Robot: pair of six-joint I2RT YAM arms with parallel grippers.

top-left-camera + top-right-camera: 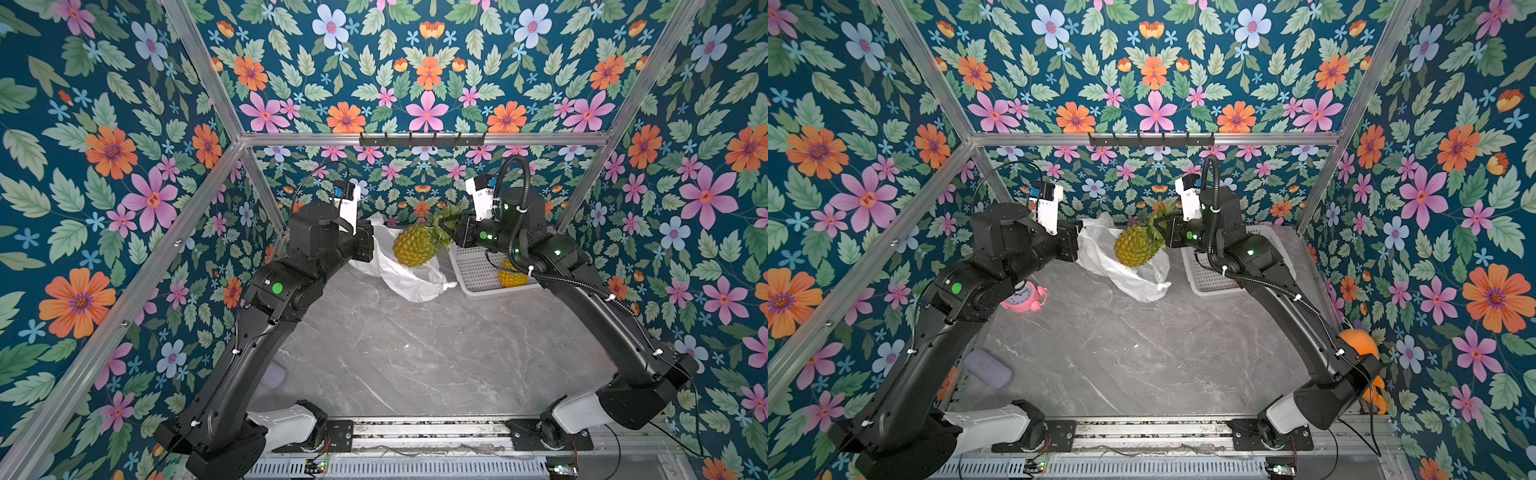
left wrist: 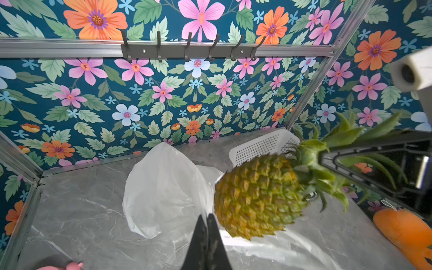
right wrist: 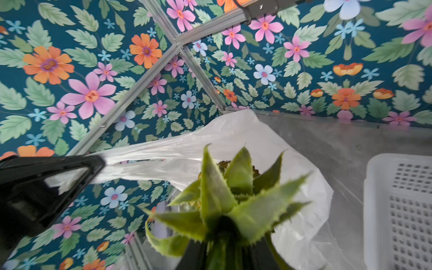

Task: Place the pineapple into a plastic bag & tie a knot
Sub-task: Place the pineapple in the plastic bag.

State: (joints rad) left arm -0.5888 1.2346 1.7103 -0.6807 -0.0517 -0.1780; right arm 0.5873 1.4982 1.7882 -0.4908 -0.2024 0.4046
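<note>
Your right gripper [image 1: 445, 226] is clamped on the pineapple [image 1: 413, 246] crown, with the body pointing left toward the plastic bag [image 1: 409, 280]. Your left gripper [image 3: 99, 163] pinches the bag's rim. Feed along that axis.

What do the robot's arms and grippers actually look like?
Both the left arm and right arm are chunky matte black, with rounded joints, white base sections and small green lights. A white camera block sits at each wrist. A ribbed black hose runs along the right arm; a thin cable loops over the left. The left gripper and right gripper have black tapered fingers.
</note>
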